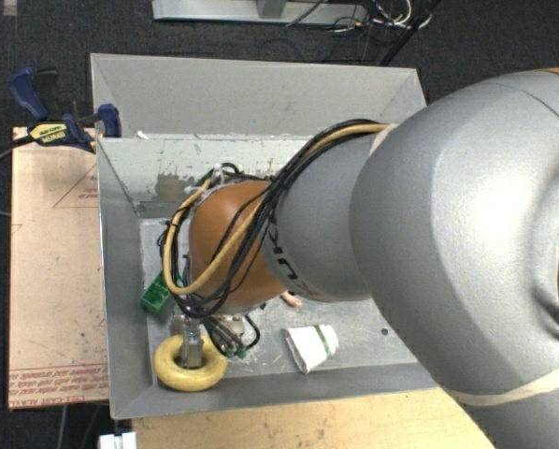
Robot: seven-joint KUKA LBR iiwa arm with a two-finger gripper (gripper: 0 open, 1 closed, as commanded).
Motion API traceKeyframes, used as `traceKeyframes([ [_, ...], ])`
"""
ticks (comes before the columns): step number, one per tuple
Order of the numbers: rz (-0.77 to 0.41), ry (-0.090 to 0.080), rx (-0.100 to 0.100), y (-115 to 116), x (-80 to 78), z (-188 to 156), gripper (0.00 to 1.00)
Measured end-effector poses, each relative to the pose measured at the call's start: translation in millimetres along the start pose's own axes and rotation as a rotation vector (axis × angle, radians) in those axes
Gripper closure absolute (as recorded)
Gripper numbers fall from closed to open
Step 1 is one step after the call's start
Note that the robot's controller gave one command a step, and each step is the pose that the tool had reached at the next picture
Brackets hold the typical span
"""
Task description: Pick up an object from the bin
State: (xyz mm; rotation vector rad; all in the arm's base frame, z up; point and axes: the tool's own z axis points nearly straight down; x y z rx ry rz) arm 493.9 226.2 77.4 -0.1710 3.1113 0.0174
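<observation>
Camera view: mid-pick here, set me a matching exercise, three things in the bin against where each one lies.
Things:
1. yellow ring
2. green block
3. white packet

Places, as the view shows them:
A. by the left wall of the bin, just above the ring
B. near the lower wall, about mid-bin
C. lower-left corner, right under the gripper

Pairs: 1-C, 2-A, 3-B.

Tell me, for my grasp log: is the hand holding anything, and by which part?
It cannot be told. The hand sits in the hole of the yellow ring in the bin's lower-left corner, but no grip shows.
</observation>
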Motion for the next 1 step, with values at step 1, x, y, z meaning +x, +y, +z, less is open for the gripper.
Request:
traceKeyframes([
  [1,0.002,0.001,0.0,-0.2,0.2,0.1,1.0],
])
